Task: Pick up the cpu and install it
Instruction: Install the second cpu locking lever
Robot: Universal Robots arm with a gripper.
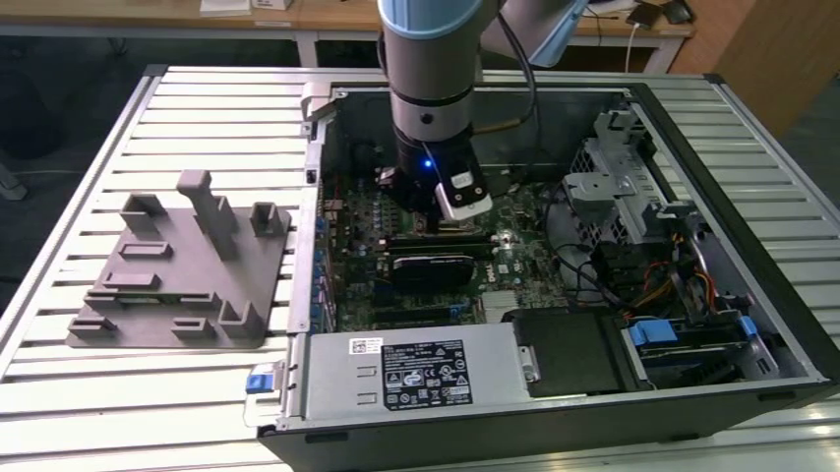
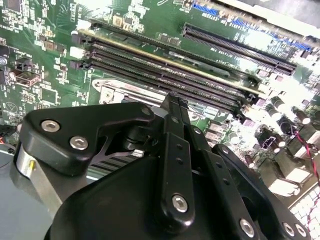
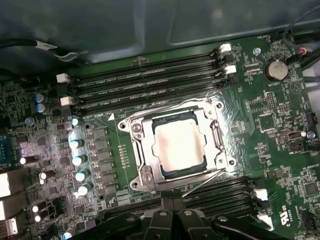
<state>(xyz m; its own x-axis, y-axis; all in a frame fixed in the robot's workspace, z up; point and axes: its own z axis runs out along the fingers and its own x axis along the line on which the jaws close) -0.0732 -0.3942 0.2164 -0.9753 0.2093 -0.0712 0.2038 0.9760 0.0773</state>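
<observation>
Second wrist view puts the gripper (image 2: 176, 102) closest, its two black fingers (image 2: 172, 150) pressed together with nothing between them, hanging over the green motherboard (image 2: 45, 55) and its long memory slots (image 2: 165, 70). First wrist view looks down past the fingertips (image 3: 172, 217) to the cpu (image 3: 177, 146), which lies flat inside the metal socket frame (image 3: 137, 150), silvery top up, between two banks of memory slots. Exterior view shows the arm (image 1: 431, 79) reaching down into the open computer case (image 1: 735, 393) on the slatted table (image 1: 197, 128), with a grey fixture (image 1: 184, 265) on the exterior view's left.
</observation>
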